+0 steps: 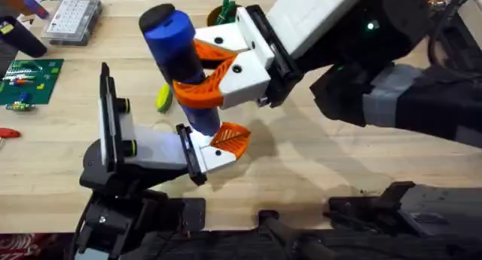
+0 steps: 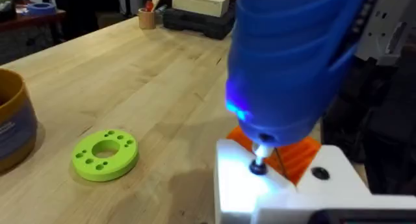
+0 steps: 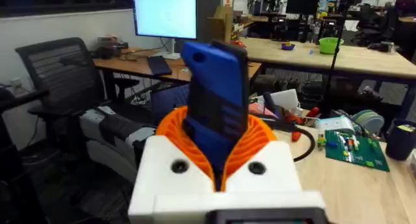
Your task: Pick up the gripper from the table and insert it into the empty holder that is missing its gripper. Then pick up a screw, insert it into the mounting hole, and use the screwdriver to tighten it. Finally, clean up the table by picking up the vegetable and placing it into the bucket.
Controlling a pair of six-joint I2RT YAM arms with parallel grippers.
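Tightening looks to be the step in hand: from overhead the right tool [image 1: 207, 71] has its orange fingers clamped round the blue screwdriver [image 1: 181, 56], held upright with its tip down at the white holder [image 1: 207, 151], where the small orange gripper [image 1: 232, 138] already sits seated, so the insertion reads as done. That holder belongs to the left arm, and the left tool counts as closed. Just beside the screwdriver lies the yellow-green vegetable [image 1: 164, 98] on the surface [image 1: 339, 169], untouched, so clean-up is all still to come; a circuit board [image 1: 26, 81] and a parts box [image 1: 71, 19] sit far off at the edge, out of the way. Over to the left wrist view: the screwdriver [image 2: 292, 55] looms large, a blue light glowing, its bit pressed on a screw head [image 2: 259, 165] in the white holder [image 2: 260, 191], orange gripper [image 2: 302, 156] behind it. A green ring [image 2: 105, 154] lies well clear, and the bucket [image 2: 13, 126] stands at the edge, nothing blocking the way to it. Right wrist view: the fingers [image 3: 260, 143] hug the screwdriver [image 3: 218, 100] snugly, circuit board [image 3: 351, 146] beyond.
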